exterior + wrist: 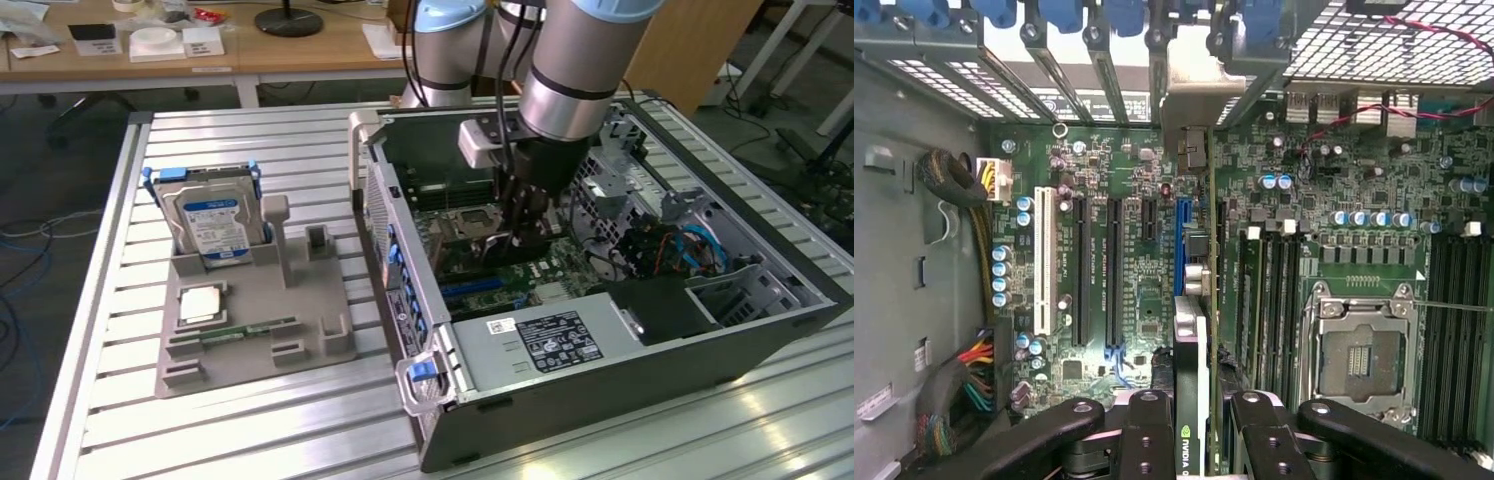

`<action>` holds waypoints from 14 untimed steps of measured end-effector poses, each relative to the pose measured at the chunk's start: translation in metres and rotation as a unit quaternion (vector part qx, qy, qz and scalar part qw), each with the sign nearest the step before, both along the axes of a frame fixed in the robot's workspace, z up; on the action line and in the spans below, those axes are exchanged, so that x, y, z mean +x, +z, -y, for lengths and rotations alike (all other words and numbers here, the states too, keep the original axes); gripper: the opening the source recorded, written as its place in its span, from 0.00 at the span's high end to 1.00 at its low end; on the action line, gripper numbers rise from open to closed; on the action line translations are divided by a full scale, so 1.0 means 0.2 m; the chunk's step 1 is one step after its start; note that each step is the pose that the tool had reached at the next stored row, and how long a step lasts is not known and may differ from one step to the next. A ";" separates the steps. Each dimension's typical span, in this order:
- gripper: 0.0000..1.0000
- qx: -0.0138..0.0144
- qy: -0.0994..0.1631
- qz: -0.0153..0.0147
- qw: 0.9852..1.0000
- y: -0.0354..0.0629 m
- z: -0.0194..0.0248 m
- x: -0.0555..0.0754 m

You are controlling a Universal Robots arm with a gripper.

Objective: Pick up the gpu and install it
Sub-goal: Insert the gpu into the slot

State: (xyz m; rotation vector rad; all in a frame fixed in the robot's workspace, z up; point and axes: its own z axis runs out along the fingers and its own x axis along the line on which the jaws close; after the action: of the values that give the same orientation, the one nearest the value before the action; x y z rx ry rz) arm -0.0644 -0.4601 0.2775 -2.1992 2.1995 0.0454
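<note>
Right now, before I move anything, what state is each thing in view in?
gpu: gripped on edge over the motherboard slots; whether seated, cannot tell.
tool: shut on the gpu.
computer case: lying on its side, side panel off.
hard drive: standing upright in the grey holder.
memory stick: lying flat on the holder.

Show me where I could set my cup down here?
Bare table lies nearer the camera than the grey holder, and beyond the hard drive. The strip between holder and computer case is narrow. Inside the case it is crowded: the gripper holds the gpu there.
</note>
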 end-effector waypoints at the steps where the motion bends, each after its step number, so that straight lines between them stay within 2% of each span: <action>1: 0.73 0.000 0.000 0.000 1.000 -0.002 0.000 0.00; 14: 0.73 0.000 0.000 0.000 1.000 -0.016 0.001 -0.02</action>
State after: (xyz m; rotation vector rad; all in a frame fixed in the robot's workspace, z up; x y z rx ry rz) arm -0.0690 -0.4602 0.2743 -2.1996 2.1995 0.0452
